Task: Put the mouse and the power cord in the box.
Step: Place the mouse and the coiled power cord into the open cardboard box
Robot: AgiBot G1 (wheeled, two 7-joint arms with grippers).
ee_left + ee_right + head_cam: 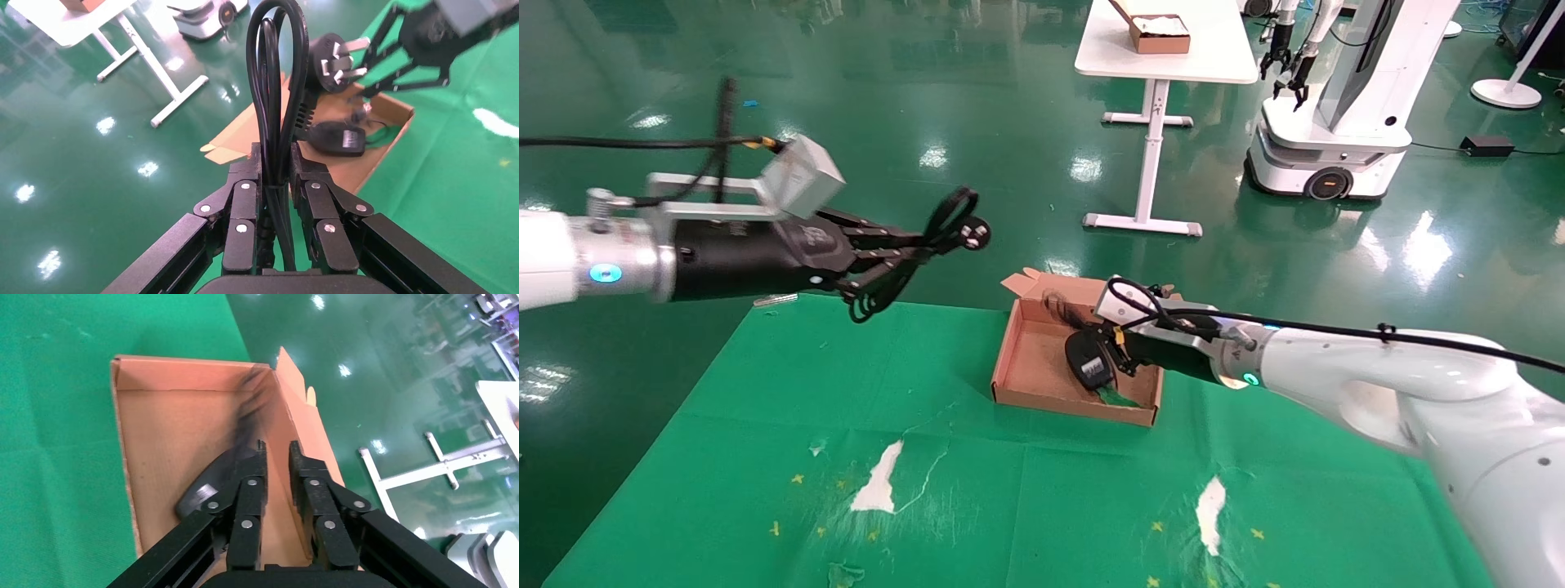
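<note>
My left gripper [917,247] hangs in the air left of the box, shut on the power cord [950,219]. In the left wrist view the black loops [275,73] stand up between the fingers [243,196] and the chunky plug [333,61] dangles beside them. The brown cardboard box [1034,359] lies open on the green cloth. The black mouse [1087,365] rests inside it, its cable blurred toward the rear wall. My right gripper [1103,347] is just above the box [159,435], nearly shut, with the mouse [202,487] just beside one finger and nothing between the fingers.
Green cloth [1009,490] with white torn patches covers the table; its far edge runs just behind the box. Beyond it on the floor stand a white table [1164,57] carrying a brown box and another white robot [1336,122].
</note>
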